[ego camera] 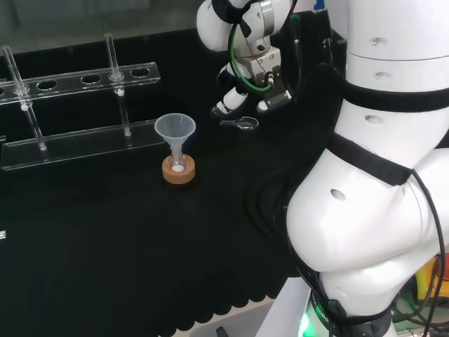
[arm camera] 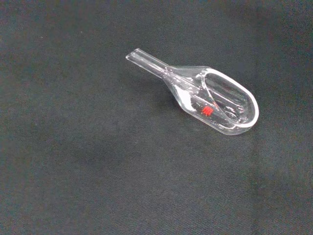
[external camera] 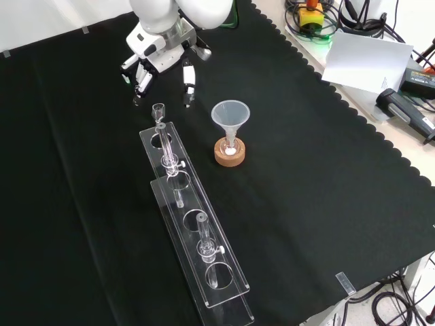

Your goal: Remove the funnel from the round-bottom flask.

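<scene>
funnel [external camera: 230, 117] upright in flask on cork ring [external camera: 230, 152], mid-bench; hand [external camera: 163, 58] apart, fingers [external camera: 187, 76] relaxed, empty. pinch rim, lift straight.

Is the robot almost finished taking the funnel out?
Not yet. The funnel still sits in the flask on its cork ring, so nothing is done. The hand hangs empty, fingers relaxed, above a clear glass scoop. Reaching over, gripping the funnel and lifting it out are all left.

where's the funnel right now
In the front view the funnel stands upright in the flask on the cork ring, right of the clear rack and below the hand.
</scene>
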Available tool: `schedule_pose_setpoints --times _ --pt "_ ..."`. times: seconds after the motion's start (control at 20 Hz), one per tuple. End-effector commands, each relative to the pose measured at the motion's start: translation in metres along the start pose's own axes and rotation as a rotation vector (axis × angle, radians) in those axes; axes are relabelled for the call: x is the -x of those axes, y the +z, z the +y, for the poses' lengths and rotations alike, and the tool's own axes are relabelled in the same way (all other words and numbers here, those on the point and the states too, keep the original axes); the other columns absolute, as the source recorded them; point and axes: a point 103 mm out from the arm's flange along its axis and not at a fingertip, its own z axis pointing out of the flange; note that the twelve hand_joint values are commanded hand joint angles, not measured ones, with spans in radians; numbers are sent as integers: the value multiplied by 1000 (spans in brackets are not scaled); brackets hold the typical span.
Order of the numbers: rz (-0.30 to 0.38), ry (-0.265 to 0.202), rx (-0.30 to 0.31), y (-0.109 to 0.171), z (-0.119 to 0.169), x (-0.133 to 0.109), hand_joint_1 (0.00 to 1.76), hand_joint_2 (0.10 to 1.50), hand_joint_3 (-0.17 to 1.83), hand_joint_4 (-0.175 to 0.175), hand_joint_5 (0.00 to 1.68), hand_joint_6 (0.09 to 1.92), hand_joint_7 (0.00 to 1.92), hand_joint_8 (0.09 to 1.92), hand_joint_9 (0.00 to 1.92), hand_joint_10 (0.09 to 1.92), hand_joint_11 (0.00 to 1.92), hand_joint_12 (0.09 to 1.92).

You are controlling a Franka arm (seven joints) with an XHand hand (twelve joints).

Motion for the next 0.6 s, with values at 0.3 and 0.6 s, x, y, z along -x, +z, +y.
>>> schedule_pose_setpoints --times 0.3,0.6 --pt "5 38 -13 -13 -12 -9 459 626 202 -5 491 92 818 87 831 87 0 1342" --pt "-3 34 -9 -43 -12 -3 454 625 195 -8 474 87 800 87 818 87 0 1337"
